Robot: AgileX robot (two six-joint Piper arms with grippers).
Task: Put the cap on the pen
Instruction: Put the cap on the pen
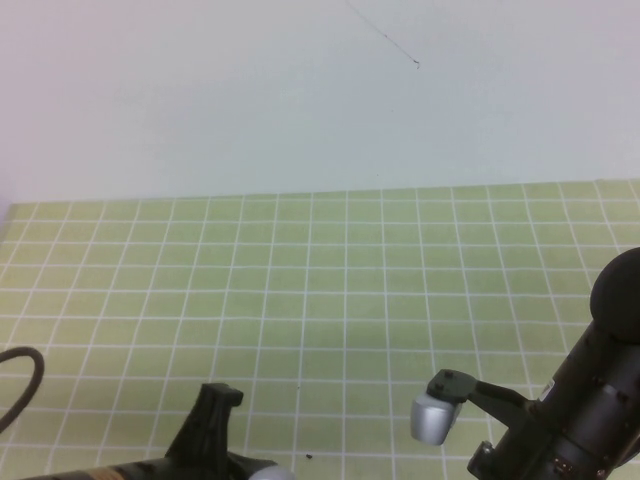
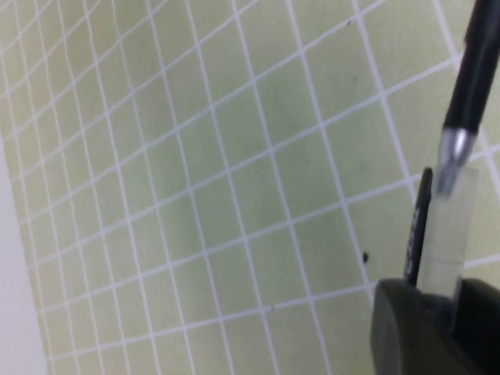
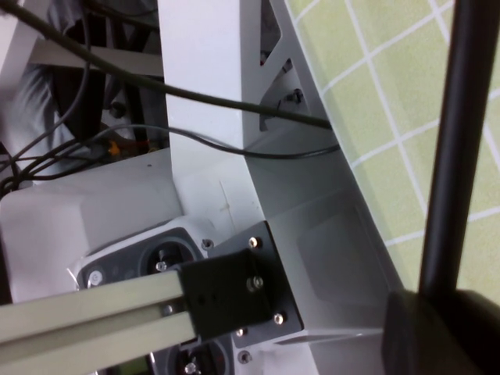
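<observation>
Both arms sit at the near edge of the green grid mat point(image 1: 330, 290); the pale wall point(image 1: 300, 90) stands behind it.

Left gripper point(image 2: 437, 301) — low at the near edge, left of centre in the high view, where only its dark upper part shows. In the left wrist view its jaws are closed on a clear cap point(image 2: 451, 234) with a black clip point(image 2: 418, 226) along one side. The cap stands out from the fingers above the mat.

Right gripper point(image 3: 437, 312) — at the near right corner of the mat, arm dark and bulky in the high view. In the right wrist view its jaws are closed on the pen point(image 3: 457, 141), whose black barrel runs straight out from the fingers.

In the left wrist view the pen's black barrel and silvery tip come in from above; the tip sits at the open mouth of the cap, apparently just inside it — the clear plastic makes the depth hard to judge.

A black cable point(image 1: 25, 385) loops at the mat's near left edge. A small dark speck point(image 1: 308, 457) lies on the mat between the two arms.
</observation>
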